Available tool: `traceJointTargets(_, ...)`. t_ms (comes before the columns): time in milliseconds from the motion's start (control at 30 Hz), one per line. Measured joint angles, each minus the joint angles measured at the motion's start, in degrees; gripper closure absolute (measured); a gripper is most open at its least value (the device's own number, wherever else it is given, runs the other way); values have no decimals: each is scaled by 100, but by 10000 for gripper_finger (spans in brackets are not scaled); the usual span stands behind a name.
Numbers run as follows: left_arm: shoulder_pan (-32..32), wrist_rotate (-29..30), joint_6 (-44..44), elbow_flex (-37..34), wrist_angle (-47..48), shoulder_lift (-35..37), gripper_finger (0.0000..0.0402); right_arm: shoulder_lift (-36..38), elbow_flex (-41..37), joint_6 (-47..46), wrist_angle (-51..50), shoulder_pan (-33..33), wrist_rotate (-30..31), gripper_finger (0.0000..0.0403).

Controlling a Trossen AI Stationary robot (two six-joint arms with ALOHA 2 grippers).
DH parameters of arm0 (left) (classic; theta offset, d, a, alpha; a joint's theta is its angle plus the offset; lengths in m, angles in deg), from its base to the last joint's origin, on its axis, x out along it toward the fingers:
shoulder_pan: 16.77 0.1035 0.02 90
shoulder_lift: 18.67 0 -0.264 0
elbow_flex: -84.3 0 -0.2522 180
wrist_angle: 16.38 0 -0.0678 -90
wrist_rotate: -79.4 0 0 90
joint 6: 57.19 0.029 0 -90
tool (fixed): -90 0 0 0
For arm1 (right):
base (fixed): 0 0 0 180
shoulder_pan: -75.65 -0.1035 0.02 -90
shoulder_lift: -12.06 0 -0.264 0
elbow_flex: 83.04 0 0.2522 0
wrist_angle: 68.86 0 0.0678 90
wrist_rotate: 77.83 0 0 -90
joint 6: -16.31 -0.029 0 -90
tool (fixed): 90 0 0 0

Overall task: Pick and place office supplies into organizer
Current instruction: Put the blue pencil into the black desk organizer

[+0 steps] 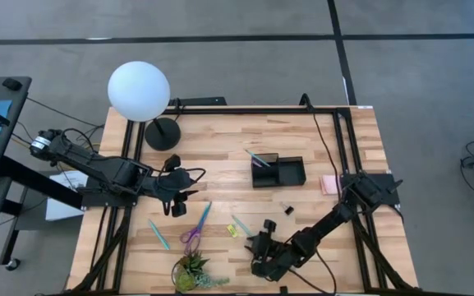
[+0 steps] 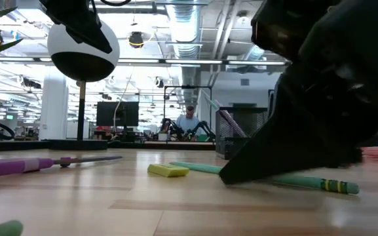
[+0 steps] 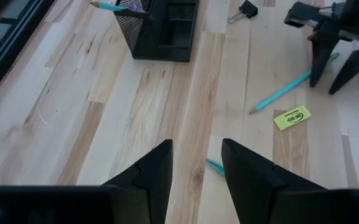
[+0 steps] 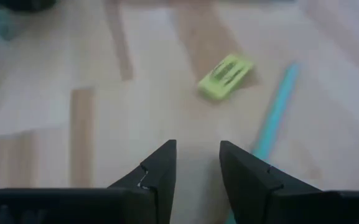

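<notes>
The black mesh organizer (image 1: 278, 171) stands mid-table with pens in its taller compartment (image 3: 129, 7). A teal pen (image 1: 241, 224) and a small yellow piece (image 1: 232, 231) lie near the front. My right gripper (image 1: 261, 243) is low and open just to their right, and sees both ahead in its wrist view: the yellow piece (image 4: 226, 76) and the pen (image 4: 275, 109). My left gripper (image 1: 179, 196) is open and empty above the purple-handled scissors (image 1: 194, 227), whose teal tip (image 3: 215, 165) shows between its fingers. A second teal pen (image 1: 158, 234), a black clip (image 1: 287, 210) and a pink pad (image 1: 329, 184) lie apart.
A white globe lamp (image 1: 139, 90) on a black round base (image 1: 163, 133) stands at the far left. A small green plant (image 1: 194, 275) sits at the front edge. Black frame rails (image 1: 339, 131) run along the table's sides. Bare wood lies between the organizer and the grippers.
</notes>
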Motion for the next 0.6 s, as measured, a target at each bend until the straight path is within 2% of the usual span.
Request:
traceJointTargets(133, 0, 0, -3, -2, 0, 0, 267, 554, 11, -29, -346, -21, 229, 288)
traceJointTargets(267, 0, 0, -9, -2, 0, 0, 267, 1253, 20, -446, -1184, -170, 235, 298)
traceJointTargets(333, 0, 0, -11, -2, 3, 0, 267, 1440, 6, -742, -1325, -326, 566, 301)
traceJointTargets(467, -4, 0, -14, -2, 6, 0, 267, 1249, -17, -1514, -1322, -757, 1242, 304)
traceJointTargets(533, -4, 0, -15, -2, 7, 0, 267, 969, -20, -2164, -1177, -976, 1561, 305)
traceJointTargets(600, -4, 0, -15, -2, 3, 0, 267, 582, -13, -2431, -744, -1149, 1780, 305)
